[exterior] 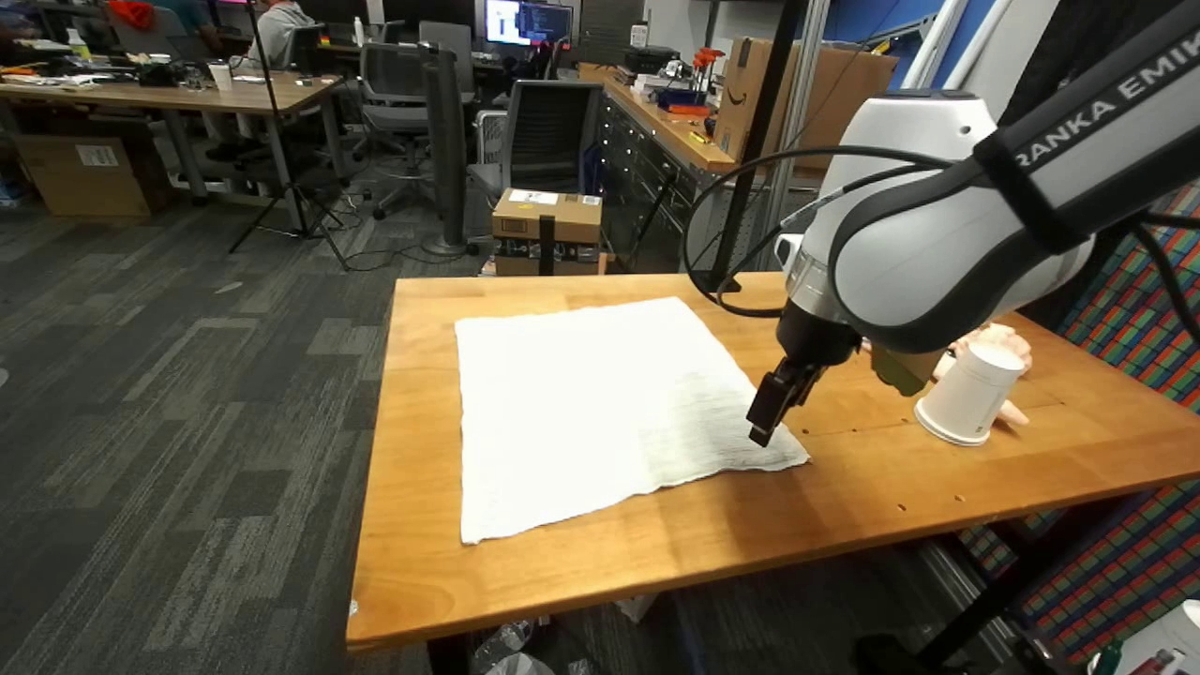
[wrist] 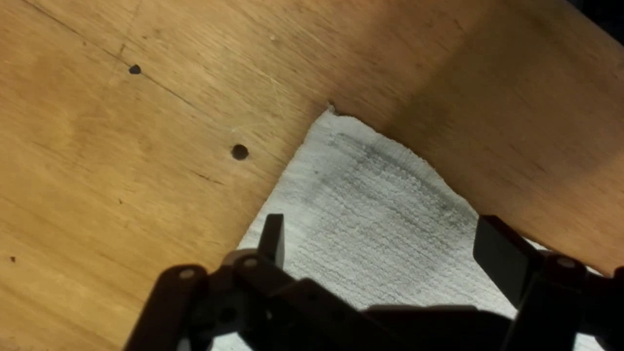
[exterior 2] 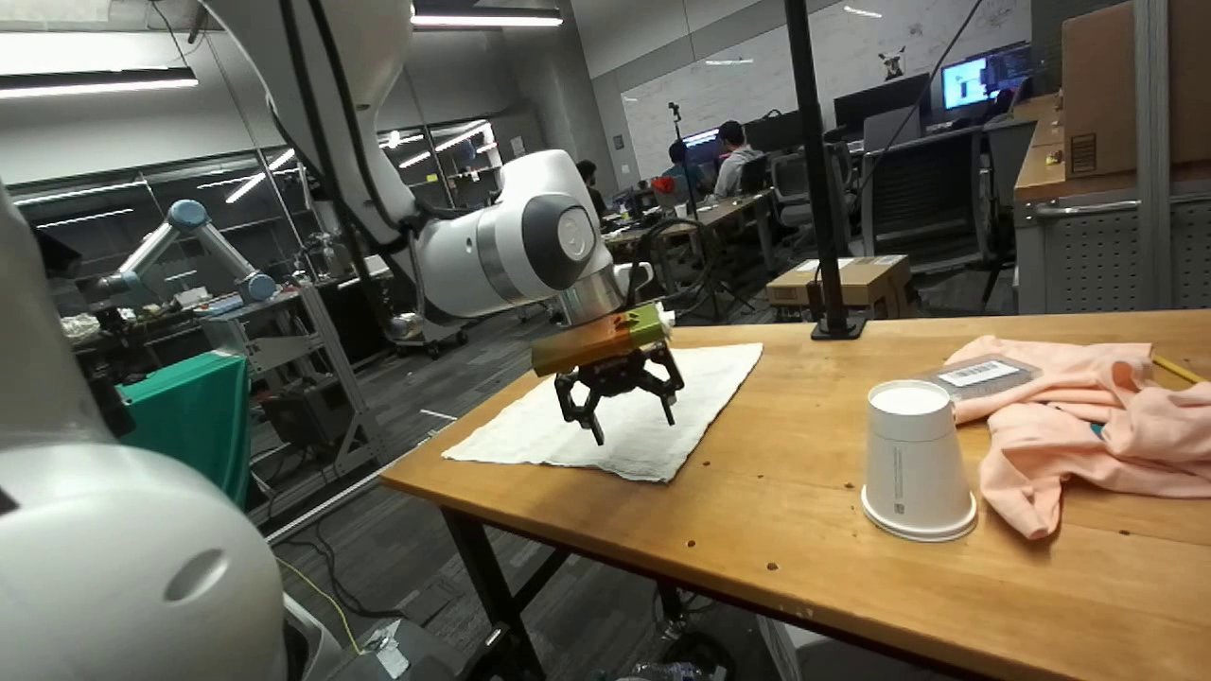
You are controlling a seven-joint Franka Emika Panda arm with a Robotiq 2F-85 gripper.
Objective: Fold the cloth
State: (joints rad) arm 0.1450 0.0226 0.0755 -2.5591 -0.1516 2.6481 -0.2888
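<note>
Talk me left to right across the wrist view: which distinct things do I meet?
Upper dark hole, lower dark hole, first fingertip, cloth's corner tip, second fingertip, black patch in the top right corner. The rest of the cloth spreads behind both fingertips, so it's left out.

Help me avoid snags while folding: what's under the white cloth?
The wooden table shows all round the cloth, which looks flat; whatever lies beneath it is covered.

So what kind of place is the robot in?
Probably a robotics lab: there's another robot arm in the background, plus a lit computer screen and a long bench with dark drawers.
</note>
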